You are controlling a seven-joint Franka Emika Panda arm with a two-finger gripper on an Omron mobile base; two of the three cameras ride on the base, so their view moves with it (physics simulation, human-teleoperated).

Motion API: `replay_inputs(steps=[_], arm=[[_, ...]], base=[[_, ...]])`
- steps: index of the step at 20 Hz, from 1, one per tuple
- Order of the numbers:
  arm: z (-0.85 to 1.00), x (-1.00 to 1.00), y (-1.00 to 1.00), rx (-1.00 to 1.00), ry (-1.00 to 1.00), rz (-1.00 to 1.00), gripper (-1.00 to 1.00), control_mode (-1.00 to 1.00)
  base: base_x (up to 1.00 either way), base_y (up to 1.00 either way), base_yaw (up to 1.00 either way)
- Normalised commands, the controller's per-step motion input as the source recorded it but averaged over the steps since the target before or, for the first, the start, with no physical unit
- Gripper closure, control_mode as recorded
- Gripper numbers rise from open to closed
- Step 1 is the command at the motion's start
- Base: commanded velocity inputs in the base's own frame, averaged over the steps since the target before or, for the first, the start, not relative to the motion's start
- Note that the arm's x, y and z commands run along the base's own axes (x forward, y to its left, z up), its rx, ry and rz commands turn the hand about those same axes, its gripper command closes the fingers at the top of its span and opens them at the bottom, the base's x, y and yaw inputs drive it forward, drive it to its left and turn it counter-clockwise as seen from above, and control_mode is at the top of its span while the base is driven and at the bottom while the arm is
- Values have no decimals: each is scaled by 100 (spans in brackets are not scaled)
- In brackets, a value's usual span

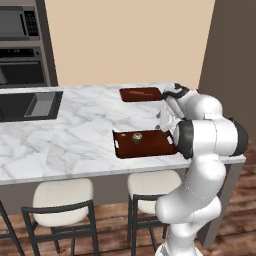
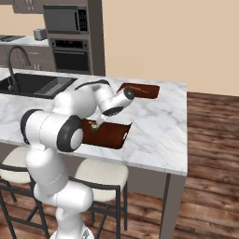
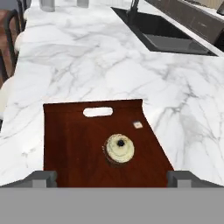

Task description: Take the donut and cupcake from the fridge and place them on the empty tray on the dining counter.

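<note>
The cupcake (image 3: pixel 119 149), dark brown with a pale cream top, stands upright near the middle of the dark brown tray (image 3: pixel 70 140) on the white marble dining counter (image 3: pixel 87 57). My gripper (image 3: pixel 111 178) hovers just above and behind the cupcake, open, its fingertips (image 3: pixel 41 178) spread wide with nothing between them. In the left base view the cupcake (image 1: pixel 136 137) sits on the tray (image 1: pixel 150 147) close to the counter's near edge, with the gripper (image 1: pixel 162 120) over the tray's right end. From the right, the cupcake (image 2: pixel 94 126) peeks out beside my arm. The donut and the fridge are out of view.
A smaller flat brown board (image 1: pixel 141 93) lies farther back on the counter. The dark inset sink (image 1: pixel 30 105) is at the left. Two cushioned stools (image 1: pixel 62 195) stand under the counter's near edge. A wall oven and microwave (image 1: pixel 20 45) stand at the back left.
</note>
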Motion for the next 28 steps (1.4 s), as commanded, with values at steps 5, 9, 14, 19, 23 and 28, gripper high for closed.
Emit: replay_inputs(steps=[5, 9, 14, 19, 23, 28], arm=[[100, -75, -19, -1, 3, 0, -100, -100], [100, -96, -22, 0, 16, -7, -100, -100], [100, -100, -7, 0, 14, -21, -100, -100], [90, -100, 10, 0, 0, -41, -100, -100], [59, -100, 37, 0, -10, -45, -100, -100], [35, -100, 37, 0, -19, -52, -100, -100]], base=[[0, 0, 0], [0, 0, 0], [0, 0, 0], [0, 0, 0], [0, 0, 0], [0, 0, 0]])
